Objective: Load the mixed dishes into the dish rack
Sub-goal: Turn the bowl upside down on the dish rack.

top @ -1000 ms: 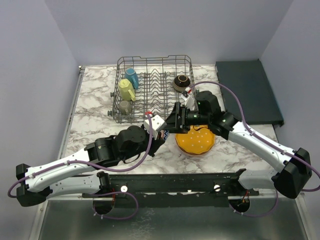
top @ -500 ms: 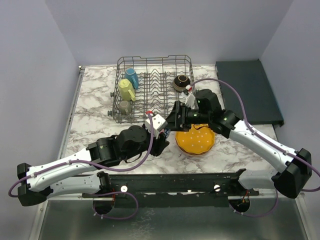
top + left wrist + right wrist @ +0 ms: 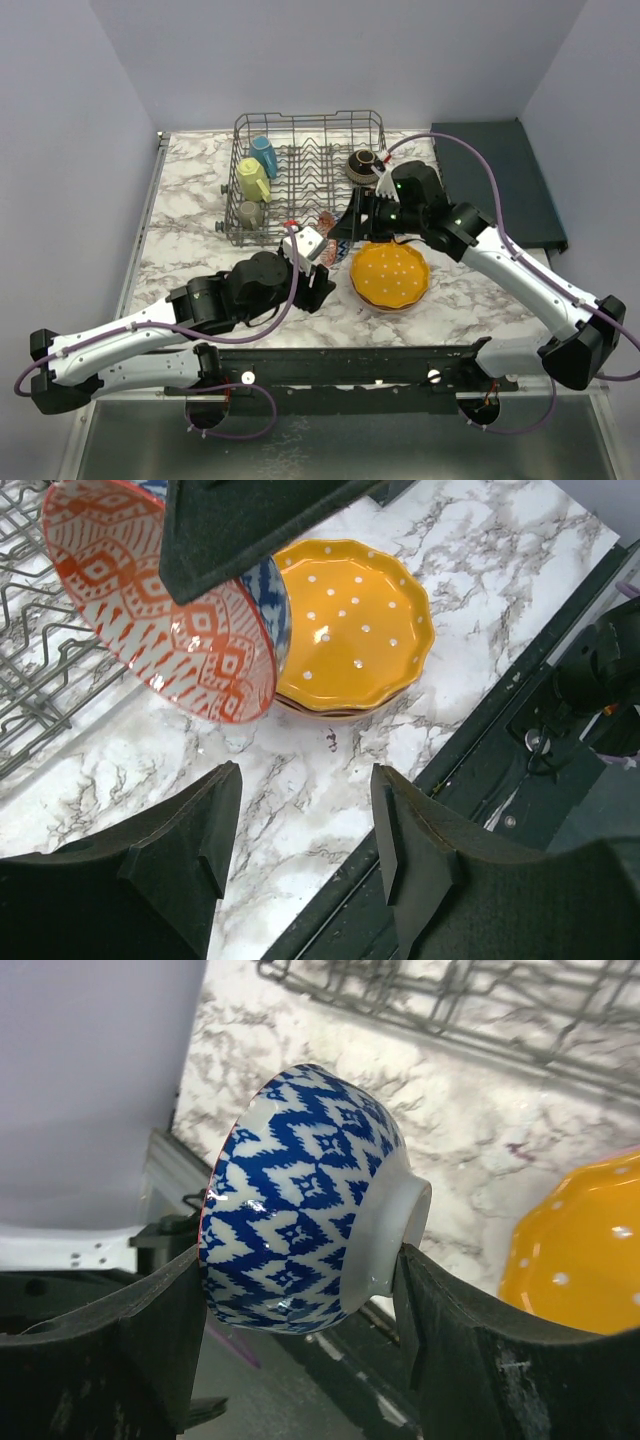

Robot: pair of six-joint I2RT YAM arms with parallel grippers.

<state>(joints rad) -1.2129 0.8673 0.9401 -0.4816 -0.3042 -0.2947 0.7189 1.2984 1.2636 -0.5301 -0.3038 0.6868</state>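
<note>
Bowl [image 3: 300, 1200] is tilted on its side, pinched rim-to-foot in my R gripper [image 3: 300, 1270], up off the surface [image 3: 300, 770] btw the rack [image 3: 310, 118] front and orange plate [image 3: 350, 630]. My L gripper [image 3: 305, 830] is spread wide w/ nothing in it, near the bowl.

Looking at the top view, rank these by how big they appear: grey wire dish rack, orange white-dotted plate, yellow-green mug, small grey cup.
Largest to smallest:
1. grey wire dish rack
2. orange white-dotted plate
3. yellow-green mug
4. small grey cup
</note>
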